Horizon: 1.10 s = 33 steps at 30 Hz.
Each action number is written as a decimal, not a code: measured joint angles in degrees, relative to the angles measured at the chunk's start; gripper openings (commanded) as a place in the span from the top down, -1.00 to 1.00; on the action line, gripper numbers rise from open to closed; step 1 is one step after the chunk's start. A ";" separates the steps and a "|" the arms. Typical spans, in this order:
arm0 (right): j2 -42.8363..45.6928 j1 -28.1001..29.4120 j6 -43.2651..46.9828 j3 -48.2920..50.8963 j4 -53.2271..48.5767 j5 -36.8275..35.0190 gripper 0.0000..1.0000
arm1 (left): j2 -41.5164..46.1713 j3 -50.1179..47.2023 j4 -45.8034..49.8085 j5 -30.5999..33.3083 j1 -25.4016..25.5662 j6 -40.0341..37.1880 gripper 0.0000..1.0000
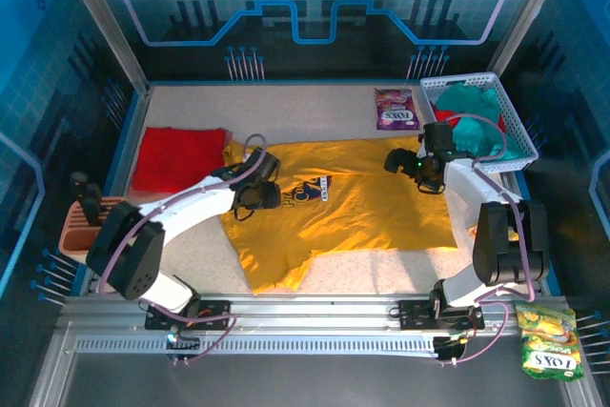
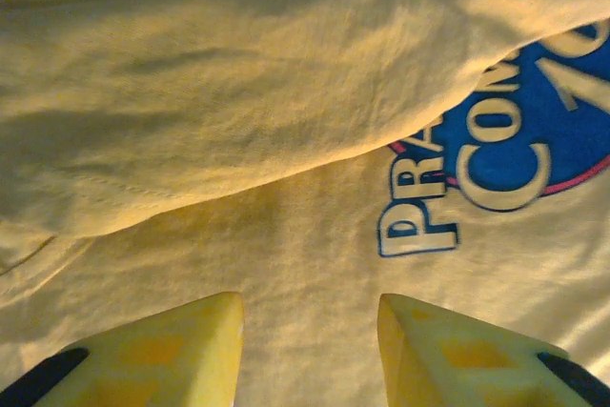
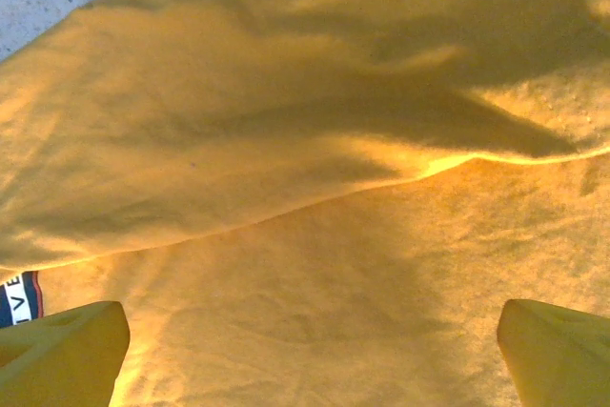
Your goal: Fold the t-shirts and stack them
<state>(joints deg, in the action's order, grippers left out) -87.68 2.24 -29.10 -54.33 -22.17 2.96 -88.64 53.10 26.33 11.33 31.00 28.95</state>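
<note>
A large mustard-yellow t-shirt (image 1: 353, 207) lies spread across the middle of the table, its top edge folded over and its blue-and-white logo (image 1: 307, 193) showing. My left gripper (image 1: 265, 195) hovers over the shirt's left part beside the logo (image 2: 515, 140). It is open (image 2: 310, 335) with only flat cloth under the gap. My right gripper (image 1: 405, 165) is over the shirt's upper right edge, wide open (image 3: 310, 350) above a cloth fold (image 3: 286, 207). A folded red t-shirt (image 1: 177, 159) lies at the back left. Teal t-shirts (image 1: 472, 102) and a red one (image 1: 477, 127) sit in a basket.
The white basket (image 1: 519, 135) stands at the back right, with a purple snack packet (image 1: 396, 109) next to it. A yellow-green FOX'S packet (image 1: 550, 338) lies off the table's front right. An orange holder (image 1: 88, 221) stands at the left edge. Bare tabletop (image 1: 286, 107) runs behind the yellow shirt.
</note>
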 measured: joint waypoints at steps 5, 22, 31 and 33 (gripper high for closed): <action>0.28 0.00 -0.22 0.39 -0.37 0.00 -0.99 | -8.57 3.41 -0.09 5.70 1.70 -4.74 0.12; 1.97 -0.07 -0.44 1.88 -0.46 0.72 -1.00 | -16.50 8.79 -1.62 14.91 2.56 -11.47 0.67; 1.97 -0.66 -0.44 1.90 -0.46 1.73 -0.99 | -15.04 12.44 2.29 15.06 2.56 -13.53 1.00; 1.97 -0.83 -0.46 1.90 -0.44 1.99 -0.98 | -13.81 13.20 4.07 13.90 2.54 -14.47 1.00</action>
<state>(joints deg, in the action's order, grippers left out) -85.71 1.41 -29.56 -52.42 -22.61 4.95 -102.45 66.30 30.39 25.23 33.54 14.48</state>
